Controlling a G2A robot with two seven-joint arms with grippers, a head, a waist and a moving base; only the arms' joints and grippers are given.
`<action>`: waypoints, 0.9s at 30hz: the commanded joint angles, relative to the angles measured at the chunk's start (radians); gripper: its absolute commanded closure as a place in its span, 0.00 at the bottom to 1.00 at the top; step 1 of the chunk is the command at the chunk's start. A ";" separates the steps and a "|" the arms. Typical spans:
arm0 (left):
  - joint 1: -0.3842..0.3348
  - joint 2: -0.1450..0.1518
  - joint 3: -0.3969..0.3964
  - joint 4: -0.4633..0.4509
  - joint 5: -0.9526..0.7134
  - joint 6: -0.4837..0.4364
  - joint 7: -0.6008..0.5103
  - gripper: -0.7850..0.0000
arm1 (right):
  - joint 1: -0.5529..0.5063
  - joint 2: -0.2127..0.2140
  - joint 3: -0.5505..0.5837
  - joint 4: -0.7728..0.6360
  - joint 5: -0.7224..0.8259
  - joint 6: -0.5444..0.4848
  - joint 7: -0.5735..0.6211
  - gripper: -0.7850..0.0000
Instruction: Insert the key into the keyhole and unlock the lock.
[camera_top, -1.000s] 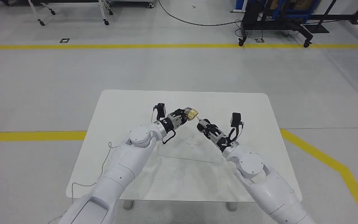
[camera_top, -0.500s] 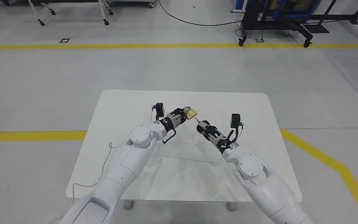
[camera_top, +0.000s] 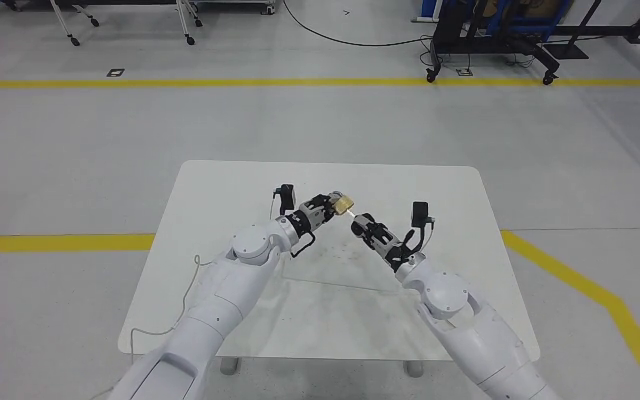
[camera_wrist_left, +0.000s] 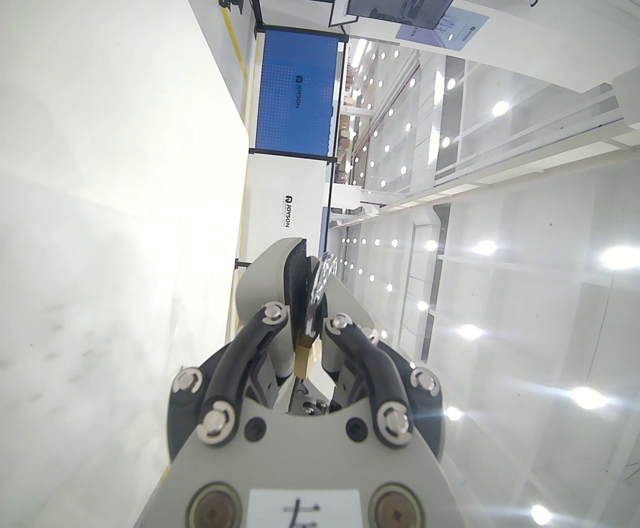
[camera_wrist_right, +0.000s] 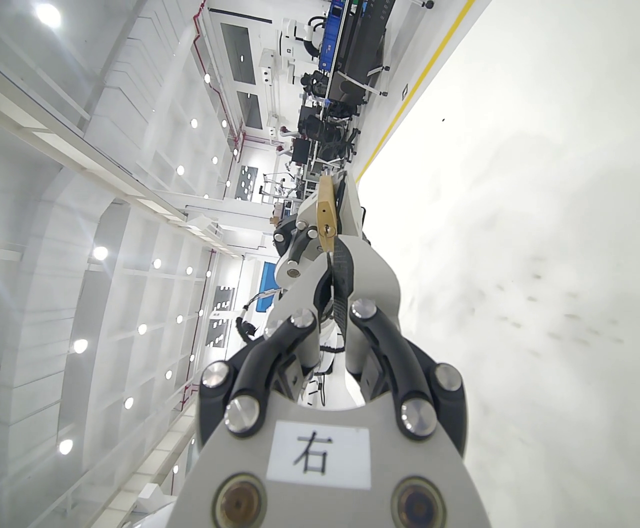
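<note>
Above mid-surface (camera_top: 250, 190), left fingers (camera_wrist_left: 270, 280) clamp the lock (camera_wrist_right: 326, 215); right fingers (camera_wrist_right: 370, 270) pinch the key (camera_wrist_right: 328, 259) just beside its keyhole (camera_wrist_right: 327, 231).

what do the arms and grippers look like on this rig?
Left arm, right arm: white rounded shells. Left gripper, right gripper: pale grey two-finger claws, black link bars, silver screws, dark ribbed pads, white label with one black character. Black camera box by each wrist.
</note>
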 joint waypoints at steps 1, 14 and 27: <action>0.000 0.000 -0.001 0.000 0.005 0.001 -0.001 1.00 | 0.000 -0.002 0.000 -0.001 -0.006 0.005 -0.004 1.00; 0.003 -0.006 -0.012 0.001 0.003 0.008 -0.001 1.00 | -0.003 -0.014 0.009 -0.003 -0.035 0.021 -0.026 1.00; 0.006 -0.016 -0.048 0.022 -0.082 0.058 0.125 1.00 | -0.010 -0.020 0.015 -0.009 -0.039 0.006 -0.025 1.00</action>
